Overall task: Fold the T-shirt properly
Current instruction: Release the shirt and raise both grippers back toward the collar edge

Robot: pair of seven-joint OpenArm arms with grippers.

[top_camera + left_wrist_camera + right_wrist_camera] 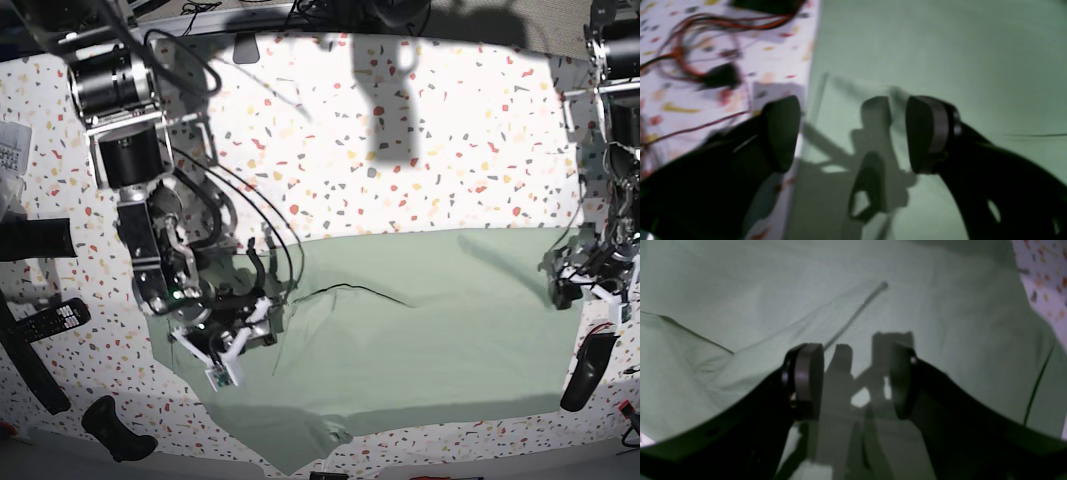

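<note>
A: What can go wrong from here?

B: Both grippers stand open and hold nothing. The right gripper [857, 383] hangs well above the T-shirt [420, 320], with a raised fold at its 10 o'clock. If it closes too shallow it may catch only the top layer — then the fold comes out crooked.

A: And the other one?

B: The left gripper [853, 133] is over the cloth's edge; the speckled table [773, 53] and loose cables [690, 50] lie at 10 to 11 o'clock. It could pinch nothing, or drag a wire.

A: Where is the shirt in the base view?

B: Spread flat in the near half of the table — one gripper at 9 o'clock of it, one at 3 o'clock, both near its side edges.
</note>
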